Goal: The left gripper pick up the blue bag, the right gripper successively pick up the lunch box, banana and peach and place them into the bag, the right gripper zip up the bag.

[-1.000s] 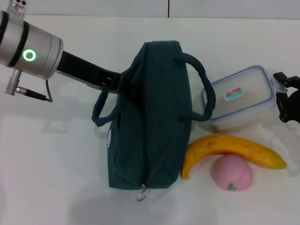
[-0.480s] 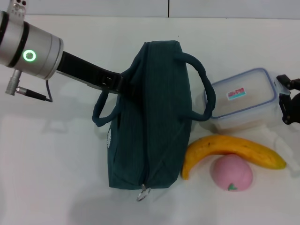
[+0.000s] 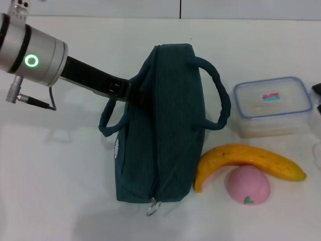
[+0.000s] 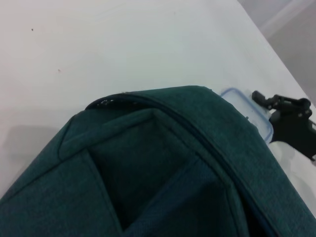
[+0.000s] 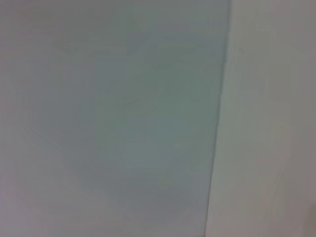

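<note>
The blue bag (image 3: 163, 130) lies in the middle of the white table, with its zipper pull (image 3: 153, 207) at the near end. My left gripper (image 3: 129, 91) is at the bag's left side, pinching the fabric by a handle. The left wrist view shows the bag's cloth (image 4: 163, 163) up close. The clear lunch box (image 3: 272, 105) with a blue rim lies flat to the right of the bag. The banana (image 3: 248, 160) and the peach (image 3: 247, 185) lie in front of it. My right gripper (image 4: 289, 112) is just past the lunch box's right end, only a dark sliver in the head view (image 3: 317, 89).
The bag's two handles (image 3: 216, 90) stick out to either side, one reaching toward the lunch box. The table's far edge meets a wall (image 3: 180, 7). The right wrist view shows only a plain pale surface.
The lunch box has shifted right and gone from tilted to lying flat. My right gripper has pulled back to the right, almost out of the head view. The left arm and bag have not moved.
</note>
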`<move>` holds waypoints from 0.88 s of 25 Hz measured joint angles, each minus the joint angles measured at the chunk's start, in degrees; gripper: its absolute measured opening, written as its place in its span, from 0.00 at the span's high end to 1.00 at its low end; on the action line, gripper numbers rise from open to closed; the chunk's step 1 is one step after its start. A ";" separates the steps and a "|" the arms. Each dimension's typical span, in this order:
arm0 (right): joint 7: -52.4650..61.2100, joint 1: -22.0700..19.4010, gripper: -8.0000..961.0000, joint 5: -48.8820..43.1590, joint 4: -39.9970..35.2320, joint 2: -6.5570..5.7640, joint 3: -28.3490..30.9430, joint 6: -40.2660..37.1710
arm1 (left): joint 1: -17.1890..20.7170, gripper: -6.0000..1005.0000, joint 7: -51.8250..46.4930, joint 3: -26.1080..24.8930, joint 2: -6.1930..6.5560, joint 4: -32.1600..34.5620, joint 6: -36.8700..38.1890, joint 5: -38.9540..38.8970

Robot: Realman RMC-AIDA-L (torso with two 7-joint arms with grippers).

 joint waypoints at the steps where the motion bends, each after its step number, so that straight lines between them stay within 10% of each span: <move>1: -0.53 0.25 0.90 0.00 -1.55 -0.02 -0.23 0.09 | 0.05 0.94 0.00 0.02 -0.01 0.00 0.00 0.00; 22: -8.28 4.67 0.90 -1.24 -11.32 -0.98 -13.72 1.52 | 0.44 0.94 0.51 0.09 -0.09 -0.17 0.00 -0.62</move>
